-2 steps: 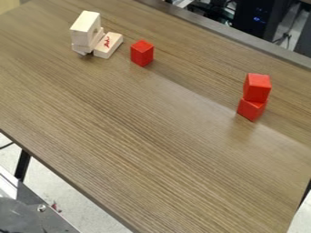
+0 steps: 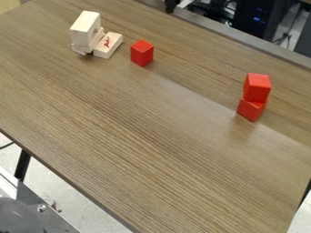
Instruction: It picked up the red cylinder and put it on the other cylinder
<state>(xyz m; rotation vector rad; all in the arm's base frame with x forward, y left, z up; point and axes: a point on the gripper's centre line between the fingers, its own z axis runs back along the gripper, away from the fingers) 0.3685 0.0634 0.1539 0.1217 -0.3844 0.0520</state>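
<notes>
At the top edge, a small black part of the gripper [image 2: 172,5] shows over the table's far rim, well apart from every block. A red block [image 2: 142,53] stands alone on the table, left of centre near the back. To the right, one red block [image 2: 257,87] rests on another red block [image 2: 251,109], slightly askew. All three look like blocks with flat faces rather than round cylinders.
Pale wooden blocks [image 2: 86,30] are piled at the back left, with a flat marked wooden block [image 2: 108,45] beside them. A raised grey rim [image 2: 243,38] runs along the wooden table's far side [image 2: 133,136].
A black part of the gripper has come into view at the top edge. The red blocks and the wooden blocks have kept their places.
</notes>
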